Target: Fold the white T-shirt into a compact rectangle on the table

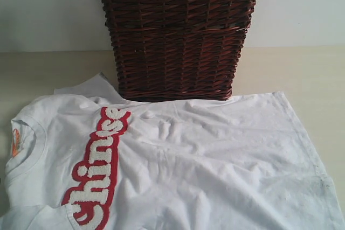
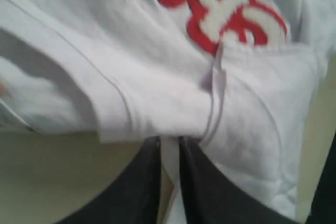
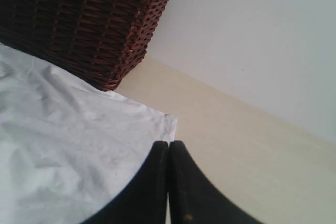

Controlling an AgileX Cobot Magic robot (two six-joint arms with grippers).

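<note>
Evidently early, sleeve-fold step: white short-sleeved cotton T-shirt (image 1: pixel 215 154) lay spread on pale beige flat table (image 1: pixel 302 68), just in front of dark woven wicker basket (image 1: pixel 178 36); left gripper (image 2: pixel 169 140) narrow, nothing btw jaws; right gripper (image 3: pixel 168 142) shut, empty, nr hem corner; next probably needs a hem grip.

Fuzzy white lettering (image 1: pixel 99 160) edged in red runs across the chest of the white T-shirt (image 1: pixel 215 154), and it reads "Chinse", first letter clipped at the frame edge. The orange tag (image 1: pixel 16 143) at the neck carries print too small to read.
</note>
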